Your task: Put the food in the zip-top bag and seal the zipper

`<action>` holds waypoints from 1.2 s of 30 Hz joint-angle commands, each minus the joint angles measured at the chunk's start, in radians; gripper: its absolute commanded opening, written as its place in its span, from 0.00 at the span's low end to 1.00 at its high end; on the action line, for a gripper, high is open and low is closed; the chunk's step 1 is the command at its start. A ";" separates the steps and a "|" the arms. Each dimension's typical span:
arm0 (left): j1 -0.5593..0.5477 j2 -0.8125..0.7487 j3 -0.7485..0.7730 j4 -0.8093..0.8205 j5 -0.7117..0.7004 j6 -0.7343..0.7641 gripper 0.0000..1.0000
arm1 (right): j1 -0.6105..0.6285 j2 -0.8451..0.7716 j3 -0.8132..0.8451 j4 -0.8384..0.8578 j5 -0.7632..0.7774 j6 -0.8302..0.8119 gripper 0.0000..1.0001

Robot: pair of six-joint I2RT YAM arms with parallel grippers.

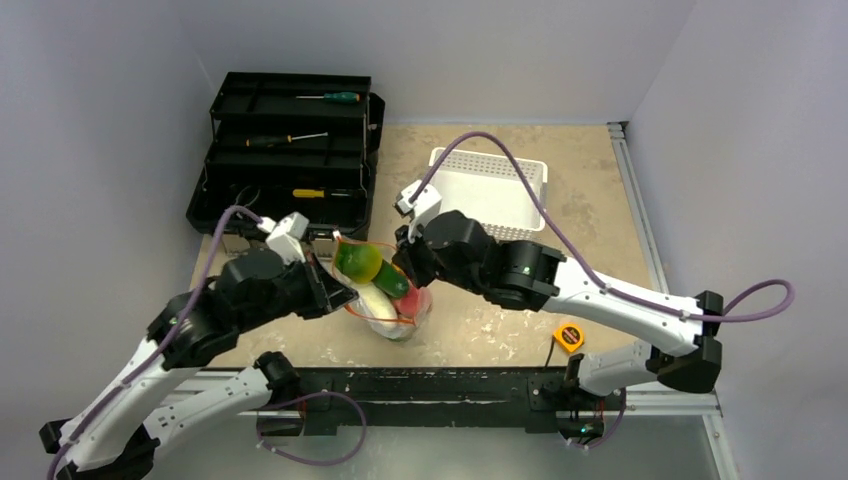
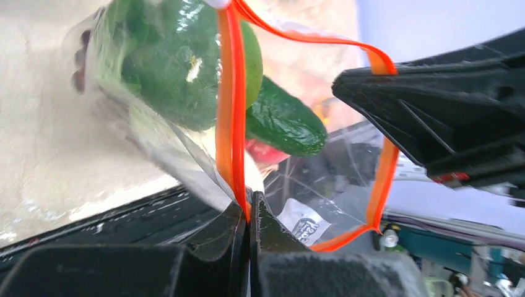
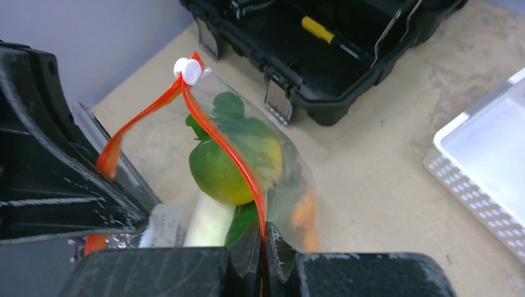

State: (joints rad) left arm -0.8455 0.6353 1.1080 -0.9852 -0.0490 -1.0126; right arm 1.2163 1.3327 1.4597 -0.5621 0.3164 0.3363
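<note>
Pinching the thin orange-red zipper [image 2: 230, 93], left gripper [image 2: 249, 213] and right gripper [image 3: 265, 244] clamp shut; crinkly zip-top bag [image 2: 155, 148] holds glossy food [image 2: 167, 68].

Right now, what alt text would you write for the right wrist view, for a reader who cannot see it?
The right gripper, at the bottom edge, pinches the orange-red zipper of a clear zip-top bag holding green and orange toy food. A white slider sits at the strip's far end; a black toolbox and white basket lie beyond.
</note>
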 commanded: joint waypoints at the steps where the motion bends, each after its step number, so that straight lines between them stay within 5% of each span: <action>1: -0.003 0.028 -0.170 0.082 0.023 -0.048 0.00 | 0.002 0.054 -0.147 0.132 -0.058 0.064 0.00; 7: -0.003 0.069 -0.068 0.026 0.007 -0.002 0.00 | 0.002 0.142 -0.034 0.033 -0.027 0.029 0.00; 13: -0.004 0.036 0.043 0.020 0.006 0.016 0.00 | 0.002 0.064 0.035 0.064 -0.059 -0.004 0.00; 22: -0.004 0.039 -0.106 0.069 0.006 -0.019 0.00 | 0.002 0.005 -0.174 0.235 -0.194 0.137 0.00; 36: -0.003 0.177 -0.065 0.193 0.101 0.001 0.00 | 0.002 -0.006 -0.333 0.502 -0.403 0.269 0.00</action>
State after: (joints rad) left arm -0.8455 0.8085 0.9970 -0.9360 0.0048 -1.0088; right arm 1.2053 1.3727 1.1332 -0.2550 0.0029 0.5373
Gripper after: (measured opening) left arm 0.003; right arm 0.003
